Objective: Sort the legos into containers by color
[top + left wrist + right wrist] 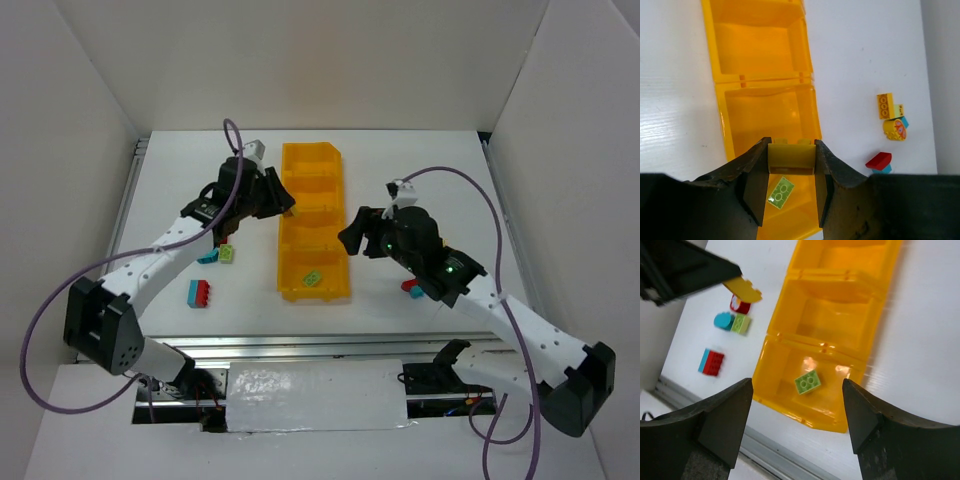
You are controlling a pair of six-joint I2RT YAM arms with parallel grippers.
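Note:
The long yellow-orange bin (298, 160) lies in the middle of the table, and its nearest compartment holds one light green brick (315, 279). My left gripper (283, 205) is shut on a yellow brick (791, 157) and holds it over the bin's (735, 115) left side. My right gripper (352, 235) is open and empty at the bin's right side. In the right wrist view it (797, 390) points toward the green brick (807, 382) and the bin (840, 300).
Left of the bin lie a teal and green pair (218, 254) and a red and teal brick (199, 293). A red brick (410, 288) lies right of the bin under my right arm. The left wrist view shows a yellow brick (884, 106) and a red one (879, 161) there.

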